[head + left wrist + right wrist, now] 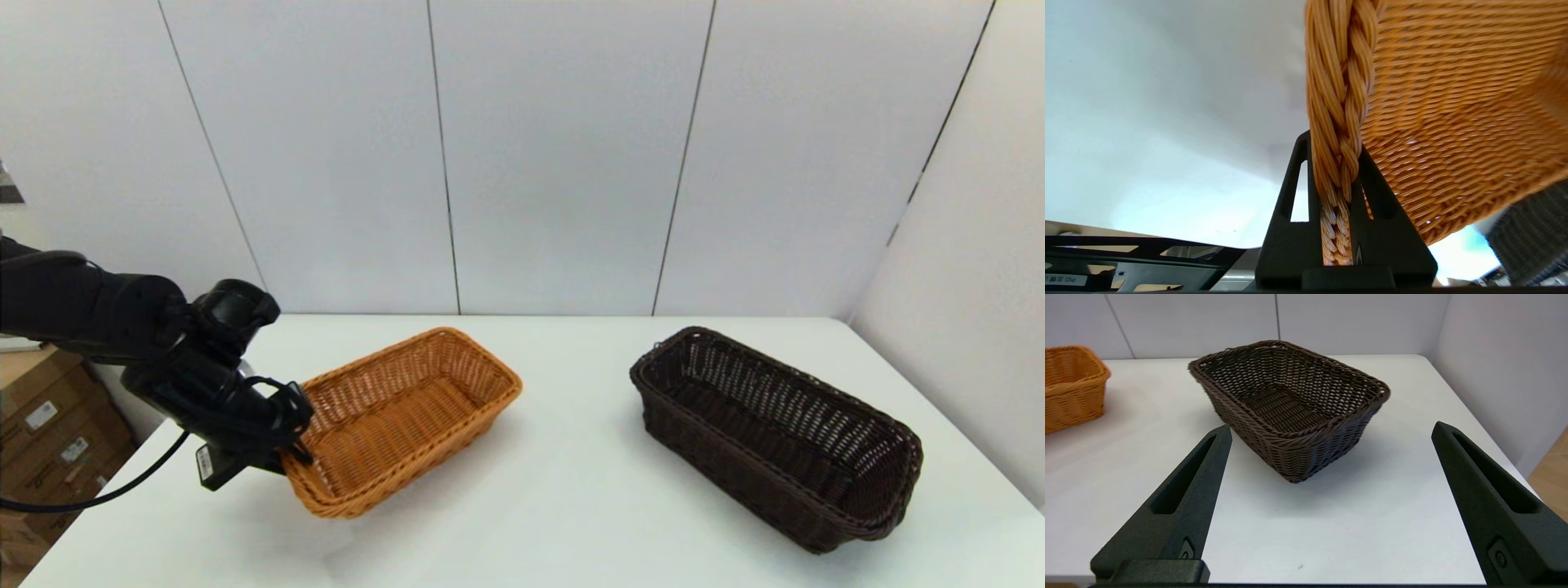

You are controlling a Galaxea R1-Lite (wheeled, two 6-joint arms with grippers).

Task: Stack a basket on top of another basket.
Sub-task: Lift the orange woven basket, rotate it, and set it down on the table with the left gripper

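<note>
The orange-tan basket (408,408) lies on the left half of the white table (571,506). My left gripper (295,445) is shut on the braided rim (1335,81) at its near left end; in the left wrist view the braid runs between both fingers (1290,192). Whether that end is raised off the table I cannot tell. The dark brown basket (775,433) rests on the right half, well apart from the orange one. My right gripper (1332,425) is out of the head view; its wrist view shows it open, short of the dark basket (1290,404), touching nothing.
Cardboard boxes (49,441) stand on the floor beyond the table's left edge. White wall panels close the back and the right side. A wide strip of bare table lies between the two baskets. The orange basket (1069,384) shows far off in the right wrist view.
</note>
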